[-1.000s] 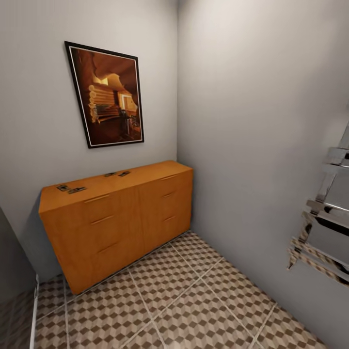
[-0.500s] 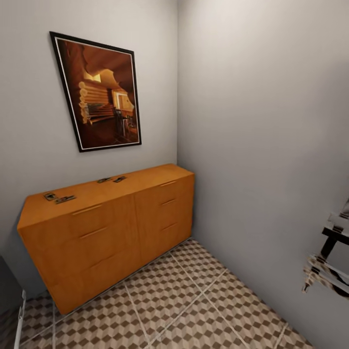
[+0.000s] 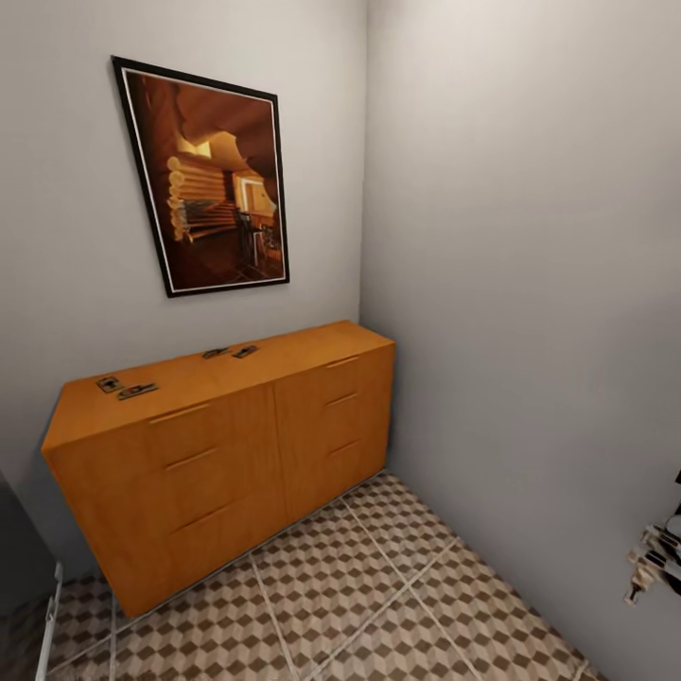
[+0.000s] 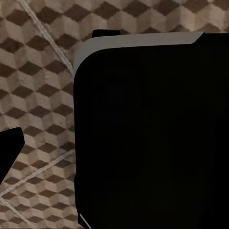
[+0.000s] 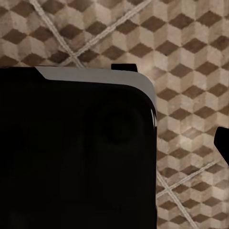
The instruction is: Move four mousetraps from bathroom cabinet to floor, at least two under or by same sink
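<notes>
The orange-brown cabinet (image 3: pixel 227 454) stands against the far wall in the room's corner. On its flat top lie the mousetraps, two near the left end (image 3: pixel 109 384) (image 3: pixel 138 390) and two more toward the middle (image 3: pixel 215 353) (image 3: pixel 245 351). The cube-patterned bathroom floor (image 3: pixel 359 586) spreads in front of it. The left wrist view looks down on that floor (image 4: pixel 38 95) beside a large black robot part (image 4: pixel 148 133). A dark tip (image 4: pixel 9 148) juts in at its edge. The right wrist view has the same tiles (image 5: pixel 191 71), with a dark tip (image 5: pixel 223 143).
A framed picture (image 3: pixel 213 180) hangs above the cabinet. A plain grey wall (image 3: pixel 530 284) runs along the right. A shiny chrome piece (image 3: pixel 655 558) pokes in at the lower right edge, and a dark object (image 3: pixel 19 549) stands at the lower left.
The whole head view has shifted as the camera moved. The cabinet now sits a little further right in the picture, and the chrome piece has slid lower toward the right edge.
</notes>
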### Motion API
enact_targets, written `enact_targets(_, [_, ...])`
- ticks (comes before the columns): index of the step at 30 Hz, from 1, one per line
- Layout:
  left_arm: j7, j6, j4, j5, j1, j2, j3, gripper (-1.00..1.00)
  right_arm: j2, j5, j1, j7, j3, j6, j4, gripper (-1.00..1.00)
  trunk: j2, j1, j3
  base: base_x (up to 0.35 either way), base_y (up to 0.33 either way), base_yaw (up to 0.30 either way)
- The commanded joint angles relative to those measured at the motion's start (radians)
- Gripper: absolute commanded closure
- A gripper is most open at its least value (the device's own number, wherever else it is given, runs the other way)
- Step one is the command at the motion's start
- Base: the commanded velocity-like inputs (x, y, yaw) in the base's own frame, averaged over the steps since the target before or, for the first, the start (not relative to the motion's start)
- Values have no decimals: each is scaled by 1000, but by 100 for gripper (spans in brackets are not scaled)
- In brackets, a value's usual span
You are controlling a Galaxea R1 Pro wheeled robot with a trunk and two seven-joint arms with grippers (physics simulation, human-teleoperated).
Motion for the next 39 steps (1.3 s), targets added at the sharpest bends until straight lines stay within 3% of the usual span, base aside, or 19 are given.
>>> enact_targets(1, [0,-1,0,1,0,0,1,-100,0,0,0,-1,0,-3,1,-100,-1,0,-1,15,0,241])
enact_targets(14, [0,-1,-1,1,0,0,-1,-100,-1,-1,0,-1,0,-3,1,-100,-1,0,-6,4,0,209])
enact_targets(31, [0,-1,0,1,0,-1,-1,-100,-1,-1,-1,0,-1,-3,1,-100,-1,0,-7,4,0,19])
enact_targets(39, [0,0,1,0,0,-1,-2,-100,-1,-1,-1,0,-1,-3,1,-100,-1,0,-7,175,-80,1])
